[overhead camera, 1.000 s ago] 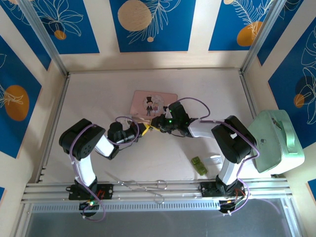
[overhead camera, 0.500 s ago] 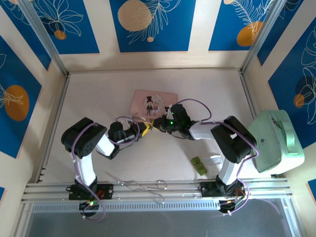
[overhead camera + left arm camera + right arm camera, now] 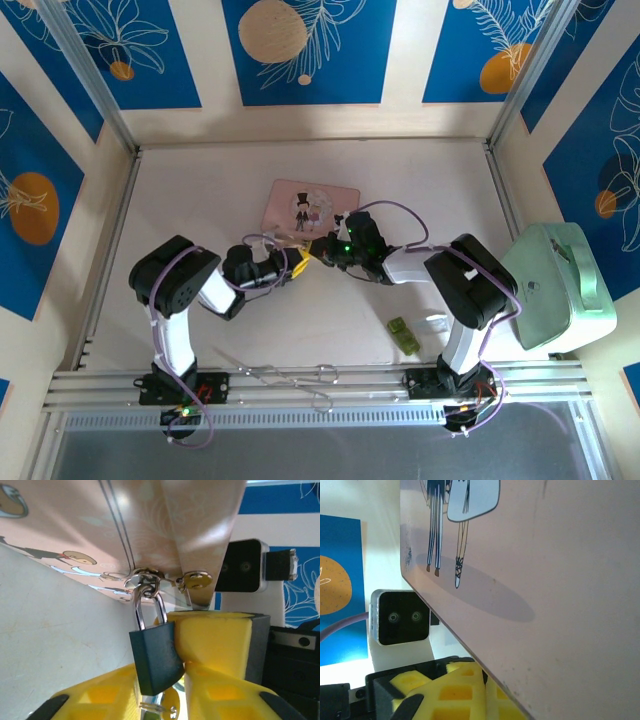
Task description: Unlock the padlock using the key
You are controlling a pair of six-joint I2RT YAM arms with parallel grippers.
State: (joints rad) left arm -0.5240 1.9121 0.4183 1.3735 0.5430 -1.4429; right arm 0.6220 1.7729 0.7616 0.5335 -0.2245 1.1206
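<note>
**Padlock hanging at the box's hasp**

The padlock point(image 3: 155, 655) hangs by its shackle from the hasp point(image 3: 145, 577) at the 6 o'clock edge of the pink box point(image 3: 75, 525). The left gripper point(image 3: 160, 677) is open around the lower end of the padlock's dark body. The best course, I judge, is to hold that body steady and turn the key without wrenching the hasp. The right gripper point(image 3: 322, 248) sits just beside it at 3 o'clock (I cannot tell whether its jaws grip anything). A silvery piece point(image 3: 161, 708) under the body, perhaps the key, is cut off by the frame
</note>
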